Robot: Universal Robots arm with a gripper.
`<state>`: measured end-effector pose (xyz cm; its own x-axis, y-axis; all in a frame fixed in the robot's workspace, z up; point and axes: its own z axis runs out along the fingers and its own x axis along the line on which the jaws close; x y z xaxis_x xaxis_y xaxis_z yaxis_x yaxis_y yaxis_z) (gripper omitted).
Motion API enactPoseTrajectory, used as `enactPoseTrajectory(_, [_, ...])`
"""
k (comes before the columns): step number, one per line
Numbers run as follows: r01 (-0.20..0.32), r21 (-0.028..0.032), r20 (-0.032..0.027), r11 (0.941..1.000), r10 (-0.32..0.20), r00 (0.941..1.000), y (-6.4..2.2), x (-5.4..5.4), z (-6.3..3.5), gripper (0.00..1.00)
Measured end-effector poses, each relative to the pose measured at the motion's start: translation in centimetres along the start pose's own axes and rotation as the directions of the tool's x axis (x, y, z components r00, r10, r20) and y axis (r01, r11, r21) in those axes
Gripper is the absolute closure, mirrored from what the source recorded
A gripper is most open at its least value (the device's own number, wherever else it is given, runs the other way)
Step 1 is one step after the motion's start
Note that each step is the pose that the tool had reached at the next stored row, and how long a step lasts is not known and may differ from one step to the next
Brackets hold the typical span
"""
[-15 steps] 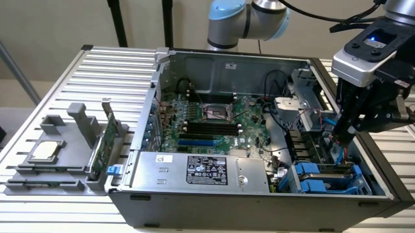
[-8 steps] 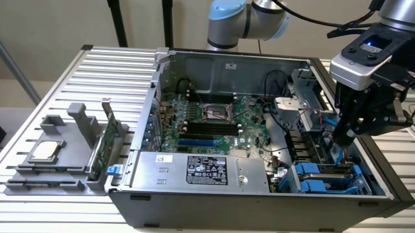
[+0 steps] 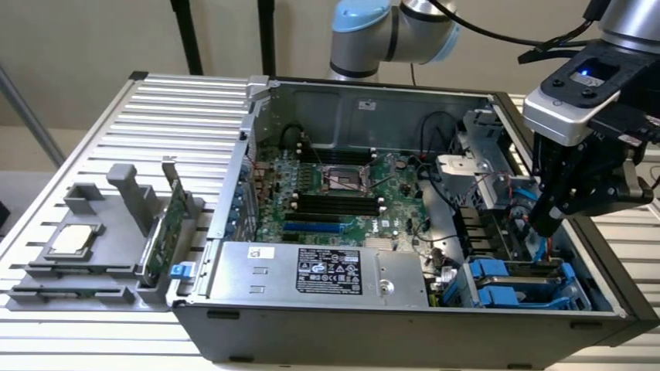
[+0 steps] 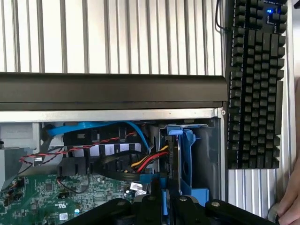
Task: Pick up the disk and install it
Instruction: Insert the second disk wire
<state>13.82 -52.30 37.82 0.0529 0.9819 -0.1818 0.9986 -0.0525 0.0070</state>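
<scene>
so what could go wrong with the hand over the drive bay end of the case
1. The hand sits above the blue plastic drive carriers; slightly off line, the blue-framed disk could jam against the bay wall.
2. Red, yellow and black power wires and a blue data cable run right beside the slot and could be snagged or pinched.
3. A person's hand rests near the black keyboard, close to the arm's working area.
</scene>
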Motion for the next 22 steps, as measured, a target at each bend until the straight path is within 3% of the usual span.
enactPoseTrajectory(2, [0.000,0.0001,0.0002,1.0000,0.000,1.0000,-0.01,0.0,0.00,0.84])
enactPoseTrajectory(7, [0.001,-0.0053,-0.0023,1.0000,-0.001,1.0000,-1.19,-0.1,0.03,0.84])
enactPoseTrajectory(12, [-0.002,-0.0206,-0.0460,0.9998,0.001,0.9989,-1.61,-0.7,0.37,0.84])
enactPoseTrajectory(14, [-0.004,-0.0261,-0.0605,0.9997,0.002,0.9982,-1.67,-1.1,0.57,0.84])
enactPoseTrajectory(22, [-0.007,-0.0384,-0.0957,0.9992,0.004,0.9954,-1.97,-3.3,1.81,0.84])
